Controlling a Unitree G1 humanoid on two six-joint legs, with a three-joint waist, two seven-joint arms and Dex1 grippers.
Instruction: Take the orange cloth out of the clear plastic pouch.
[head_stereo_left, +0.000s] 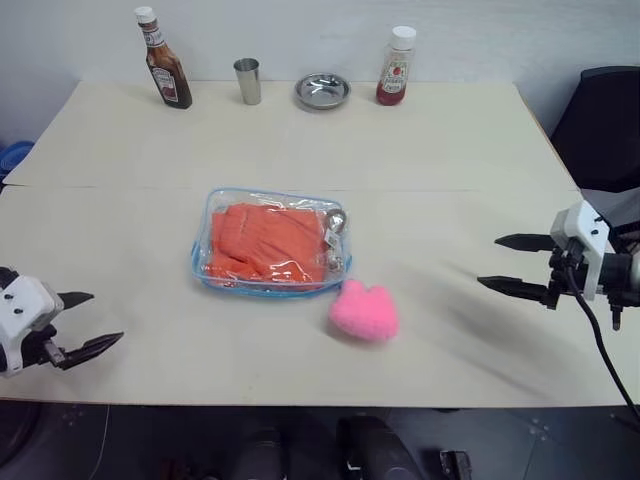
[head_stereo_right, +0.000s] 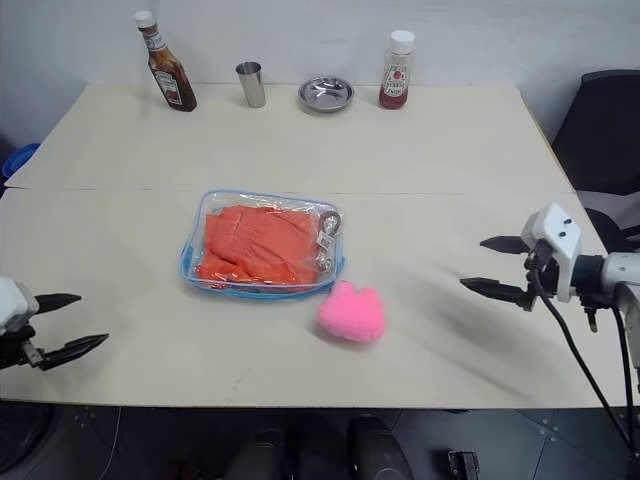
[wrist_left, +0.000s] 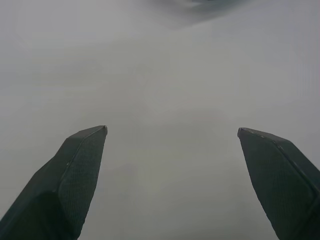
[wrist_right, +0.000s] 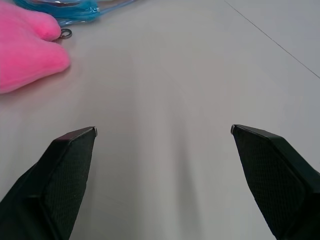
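Note:
The clear plastic pouch (head_stereo_left: 207, 237) with light blue edging lies flat in the middle of the table. Inside it sits the folded orange cloth (head_stereo_left: 268, 244), ribbed and bright. My left gripper (head_stereo_left: 98, 318) hovers open over the table's near left corner, well away from the pouch. Off to the right, my right gripper (head_stereo_left: 495, 263) stands open above the table, its fingers pointing left toward the pouch. In the right wrist view its fingertips (wrist_right: 87, 135) frame bare tabletop. Both grippers hold nothing.
A pink plush lump (head_stereo_left: 364, 312) lies just right of the pouch's near corner. Along the far edge stand a brown sauce bottle (head_stereo_left: 165, 64), a metal cup (head_stereo_left: 247, 81), a metal dish (head_stereo_left: 322, 91) and a red sauce bottle (head_stereo_left: 396, 68). A black chair (head_stereo_left: 605, 125) stands at the right.

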